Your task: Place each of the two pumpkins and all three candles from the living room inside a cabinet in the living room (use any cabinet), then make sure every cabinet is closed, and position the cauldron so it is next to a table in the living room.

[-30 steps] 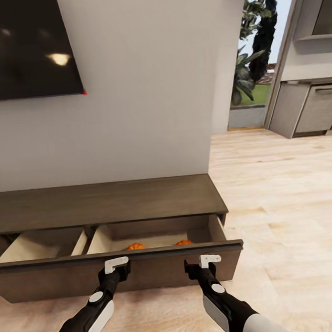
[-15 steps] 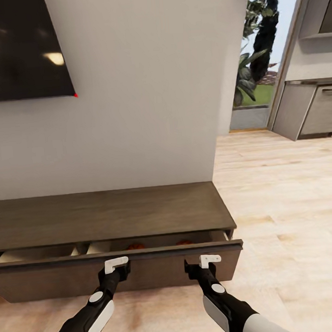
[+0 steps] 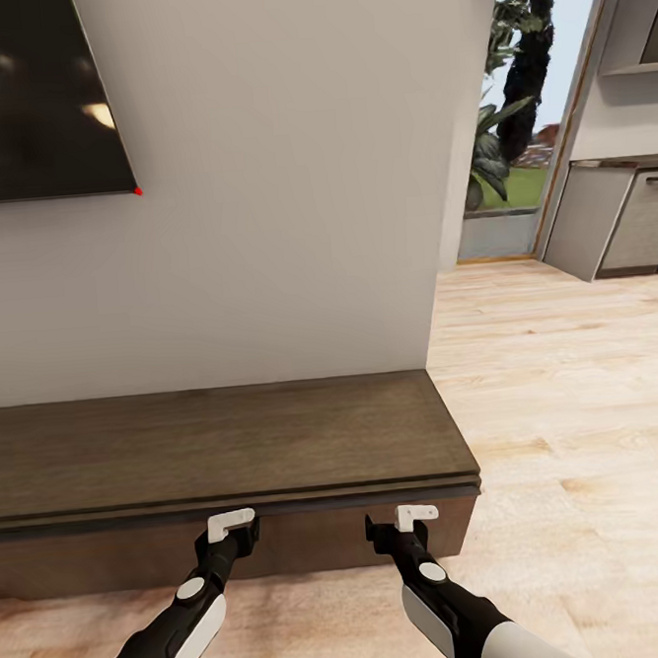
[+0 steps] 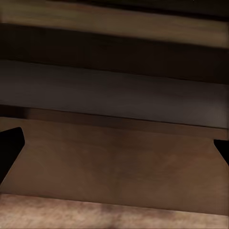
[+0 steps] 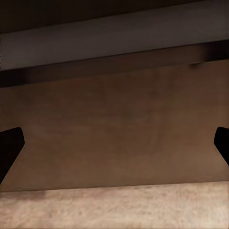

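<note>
Left gripper (image 3: 231, 523), fingers spread apart and holding nothing, set against the dark front panel of the cabinet (image 3: 220, 446); in the left wrist view the two dark fingertips (image 4: 9, 148) stand at opposite edges with the brown drawer front between them. Right gripper (image 3: 415, 513), likewise parted and empty, set against the same panel nearer the cabinet's right end; the right wrist view gives the matching arrangement, one fingertip (image 5: 8, 145) at each side of the wood surface.

The cabinet runs low along the white wall (image 3: 287, 174), below a dark wall-mounted screen (image 3: 24, 96). Its drawer front sits flush beneath the top slab, with no tan interior exposed. The pumpkins, the candles, the cauldron and the table are not in sight from here, so their positions cannot be stated. To the right, pale wood floor (image 3: 572, 399) leads toward a doorway with plants (image 3: 508, 87) and grey kitchen units (image 3: 617, 217).

Step in hand, as judged: closing the cabinet, apparently complete for this drawer. The next move calls for drawing both arms back from the panel, then turning the base away to seek the cauldron and the table.
</note>
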Robot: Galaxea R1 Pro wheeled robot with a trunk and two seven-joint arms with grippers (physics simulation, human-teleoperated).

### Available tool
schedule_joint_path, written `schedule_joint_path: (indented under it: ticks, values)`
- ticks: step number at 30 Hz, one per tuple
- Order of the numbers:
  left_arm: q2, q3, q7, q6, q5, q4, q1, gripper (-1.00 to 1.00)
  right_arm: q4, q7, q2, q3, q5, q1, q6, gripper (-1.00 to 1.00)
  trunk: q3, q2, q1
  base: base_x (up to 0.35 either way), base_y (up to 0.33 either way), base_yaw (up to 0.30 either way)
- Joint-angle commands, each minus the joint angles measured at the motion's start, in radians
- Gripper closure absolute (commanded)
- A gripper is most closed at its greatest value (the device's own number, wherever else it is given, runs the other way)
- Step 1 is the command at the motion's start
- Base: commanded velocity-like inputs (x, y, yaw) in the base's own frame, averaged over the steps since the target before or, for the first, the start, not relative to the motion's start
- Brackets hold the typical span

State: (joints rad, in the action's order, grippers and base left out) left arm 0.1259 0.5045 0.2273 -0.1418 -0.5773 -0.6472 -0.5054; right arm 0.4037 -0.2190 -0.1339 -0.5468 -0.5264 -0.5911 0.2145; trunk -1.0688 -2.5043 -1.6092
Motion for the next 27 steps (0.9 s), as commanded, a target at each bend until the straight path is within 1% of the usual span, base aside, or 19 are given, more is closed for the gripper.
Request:
schedule_joint_path:
  ticks: [1, 17, 21, 27]
  values:
    - [0.001, 0.008, 0.007, -0.005, -0.007, -0.001, -0.001, -1.00, 0.000, -0.006, 0.000, -0.008, -0.009, -0.001, 0.005, -1.00, -0.001, 0.000, 0.000, 0.012, 0.000, 0.000]
    - [0.001, 0.008, 0.007, -0.005, -0.007, -0.003, -0.001, -1.00, -0.001, -0.006, 0.000, -0.008, -0.009, -0.001, 0.005, -1.00, -0.001, 0.000, 0.000, 0.036, 0.000, 0.000]
    - [0.001, 0.008, 0.007, -0.005, -0.007, -0.002, -0.001, -1.00, -0.001, -0.006, 0.000, -0.008, -0.009, -0.001, 0.005, -1.00, -0.001, 0.000, 0.000, -0.186, 0.000, 0.000]
    - [0.001, 0.008, 0.007, -0.006, -0.007, -0.002, -0.001, -1.00, -0.001, -0.006, 0.000, -0.008, -0.009, -0.001, 0.005, -1.00, -0.001, 0.000, 0.000, -0.313, 0.000, 0.000]
